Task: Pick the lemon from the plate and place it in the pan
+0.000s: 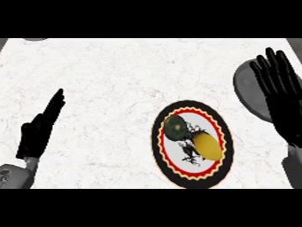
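**Lemon on the plate, both hands open**

White marble counter [114, 80] carries a patterned plate [172, 173] at five o'clock; the lemon [207, 144] lies on it beside a green fruit [176, 127]. At three o'clock the right hand [285, 99], fingers straight, hovers over the grey pan [248, 91]. The left hand [40, 126] rests open at eight o'clock.

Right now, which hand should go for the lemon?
The right hand: it is open, over the pan, just beside the plate holding the lemon. The left hand is farther off across the counter.

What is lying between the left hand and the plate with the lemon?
Nothing: the head view shows only bare counter between the left hand and the plate.
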{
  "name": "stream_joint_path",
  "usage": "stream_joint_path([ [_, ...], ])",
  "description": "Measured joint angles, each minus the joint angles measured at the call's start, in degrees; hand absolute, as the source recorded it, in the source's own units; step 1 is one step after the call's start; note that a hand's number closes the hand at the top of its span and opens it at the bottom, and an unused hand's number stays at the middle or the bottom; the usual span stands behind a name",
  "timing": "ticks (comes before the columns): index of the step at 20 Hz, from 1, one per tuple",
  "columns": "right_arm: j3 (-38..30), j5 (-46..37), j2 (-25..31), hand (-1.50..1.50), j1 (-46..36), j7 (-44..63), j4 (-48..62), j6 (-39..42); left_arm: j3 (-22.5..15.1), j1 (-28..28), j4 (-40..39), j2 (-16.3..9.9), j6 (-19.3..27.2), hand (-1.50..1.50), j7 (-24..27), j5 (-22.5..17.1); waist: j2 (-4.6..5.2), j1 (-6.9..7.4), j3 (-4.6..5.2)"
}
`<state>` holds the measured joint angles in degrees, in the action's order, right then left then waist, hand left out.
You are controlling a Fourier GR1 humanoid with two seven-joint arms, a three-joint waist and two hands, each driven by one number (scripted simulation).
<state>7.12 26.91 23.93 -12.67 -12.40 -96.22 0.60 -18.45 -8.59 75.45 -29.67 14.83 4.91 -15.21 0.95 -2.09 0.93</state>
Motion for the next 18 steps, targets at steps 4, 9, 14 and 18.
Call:
stream_joint_path([
  [4, 7.0, 0.1, 2.6, 1.50, -2.0, 1.1, 1.6, 11.4, 1.2, -3.4, 0.4, 1.2, 0.0, 0.00, -0.1, -0.6, 0.01, 3.16, -0.64],
  [9, 16.1, -4.6, 7.0, -1.50, -4.3, -3.4, 5.6, 28.3, 3.0, -7.2, 2.0, 3.6, 1.1, 0.00, -0.2, -2.4, 0.46, 5.97, -1.05],
  [14, 11.1, -12.9, 12.3, -1.50, -6.3, -19.6, 14.4, 32.8, 4.0, -7.5, 3.5, 4.8, 2.6, 0.00, -1.7, -3.3, 0.08, 5.04, -1.32],
  [18, 8.4, -18.0, 18.0, -1.50, -10.2, -26.7, 19.8, 31.9, 4.6, -7.8, 4.0, 4.7, 2.6, 0.00, -2.6, -3.5, 0.02, 4.95, -1.30],
])
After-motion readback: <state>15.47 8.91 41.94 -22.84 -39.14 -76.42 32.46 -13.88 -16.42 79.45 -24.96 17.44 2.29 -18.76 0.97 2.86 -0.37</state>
